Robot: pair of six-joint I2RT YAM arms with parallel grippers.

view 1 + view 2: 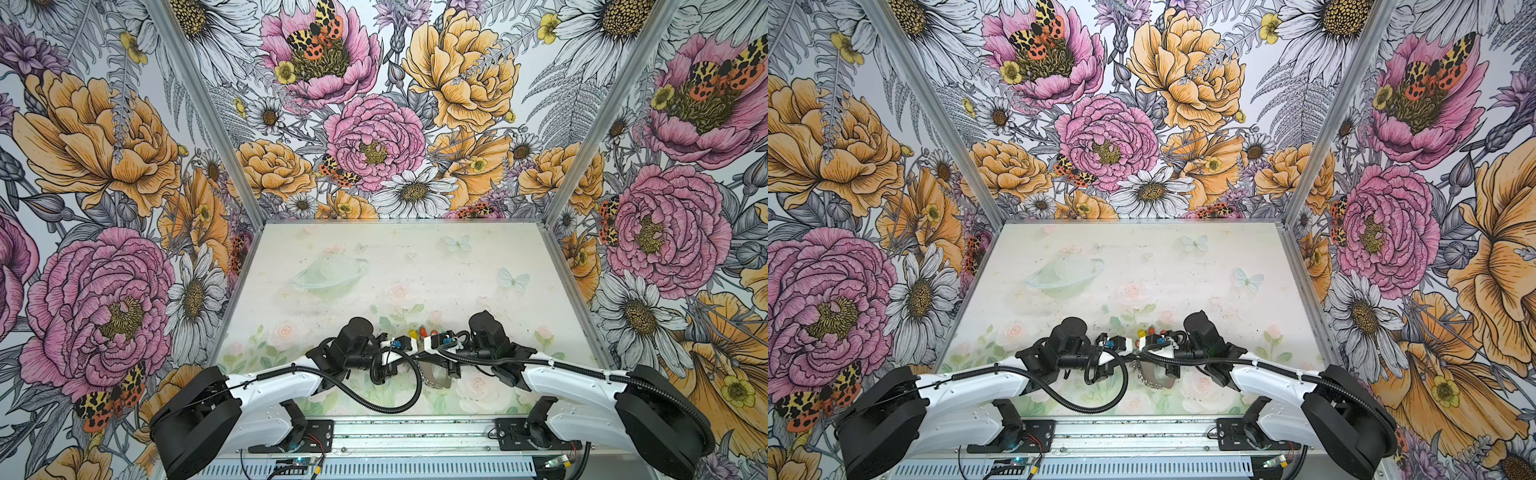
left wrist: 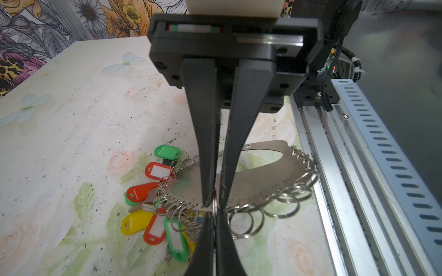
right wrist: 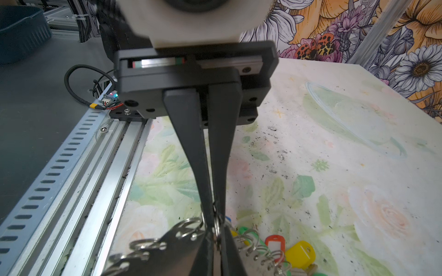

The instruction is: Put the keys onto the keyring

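Observation:
The keyring [image 2: 263, 167] is a flat grey metal oval fringed with small silver rings, and it lies near the table's front edge. It also shows in both top views [image 1: 436, 379] [image 1: 1156, 379] between the two wrists. The keys [image 2: 153, 215], plastic tags in red, green and yellow, hang bunched on rings at one end; some of the keys [image 3: 299, 252] show in the right wrist view. My left gripper [image 2: 214, 203] is shut on one small silver ring at the keyring's edge. My right gripper [image 3: 216, 222] meets it tip to tip, closing on the same ring.
An aluminium rail [image 2: 346, 167] [image 3: 95, 179] runs along the table's front edge, close beside the keyring. Flowered walls [image 1: 374, 124] close in three sides. The pale printed tabletop [image 1: 395, 270] stretches away behind the arms. A dark bin [image 3: 21, 31] stands off the table.

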